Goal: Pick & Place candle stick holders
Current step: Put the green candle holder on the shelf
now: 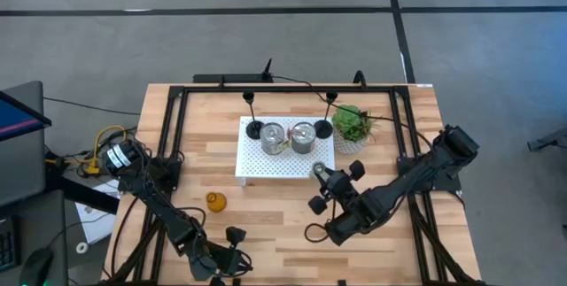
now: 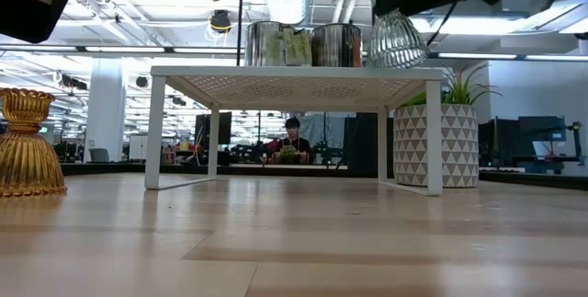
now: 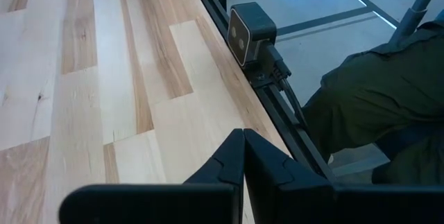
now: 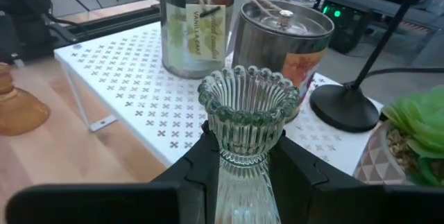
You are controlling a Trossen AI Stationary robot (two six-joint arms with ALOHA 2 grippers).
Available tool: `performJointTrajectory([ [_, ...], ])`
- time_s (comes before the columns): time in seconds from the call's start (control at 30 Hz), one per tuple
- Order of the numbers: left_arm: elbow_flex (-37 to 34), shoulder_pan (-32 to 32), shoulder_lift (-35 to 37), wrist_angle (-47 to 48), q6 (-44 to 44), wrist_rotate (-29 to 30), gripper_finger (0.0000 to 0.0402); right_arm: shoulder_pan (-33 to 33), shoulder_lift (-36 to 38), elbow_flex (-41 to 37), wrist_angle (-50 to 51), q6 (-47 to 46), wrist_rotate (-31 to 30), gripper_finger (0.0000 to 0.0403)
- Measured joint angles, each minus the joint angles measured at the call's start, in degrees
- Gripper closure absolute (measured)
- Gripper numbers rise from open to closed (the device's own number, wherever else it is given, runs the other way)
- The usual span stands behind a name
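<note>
The grey-green ribbed glass holder [image 4: 248, 123] sits upright between the fingers of the right gripper [image 4: 243, 165], which is clamped on its narrow stem below the flared, scalloped cup. In the high view the right gripper [image 1: 321, 173] is at the near right corner of the white perforated tray [image 1: 257, 164], and in the low view the glass holder [image 2: 397, 39] hangs at that corner with its base about level with the tray [image 2: 294, 78] top; whether it touches the tray cannot be told.

On the tray stand two silver cups: one [image 4: 196, 23] with a pale label, the other [image 4: 286, 47] just beside it with an orange label, both directly behind the held glass in the right wrist view. A black holder's round base [image 4: 347, 106] rests on the tray to the side of the second cup, its thin stem rising out of the picture. In the high view a second black holder [image 1: 254, 127] stands at the tray's other end, next to the first cup.

The amber glass holder [image 1: 216, 201] stands alone on the wooden table [image 1: 275, 233], off the tray, towards the left arm; the low view shows it [image 2: 28, 145] upright at the far left.

A potted plant [image 1: 352, 127] stands just beside the tray's right end.

The left gripper [image 3: 243, 165] waits at the near table edge, its fingers pressed together with nothing between them. Beyond that edge, the left wrist view shows a person's dark green trouser legs.
</note>
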State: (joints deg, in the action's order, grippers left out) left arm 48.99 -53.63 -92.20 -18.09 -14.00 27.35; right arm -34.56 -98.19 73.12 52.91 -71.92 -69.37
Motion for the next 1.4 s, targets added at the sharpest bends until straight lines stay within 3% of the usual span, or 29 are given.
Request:
performJointTrajectory([
  [1.4, 0.0, 0.01, 0.0, 0.0, 0.02, -0.02, 0.0396, 7.84, 0.85, -0.07, 0.83, 1.33, 2.28, 0.0317],
])
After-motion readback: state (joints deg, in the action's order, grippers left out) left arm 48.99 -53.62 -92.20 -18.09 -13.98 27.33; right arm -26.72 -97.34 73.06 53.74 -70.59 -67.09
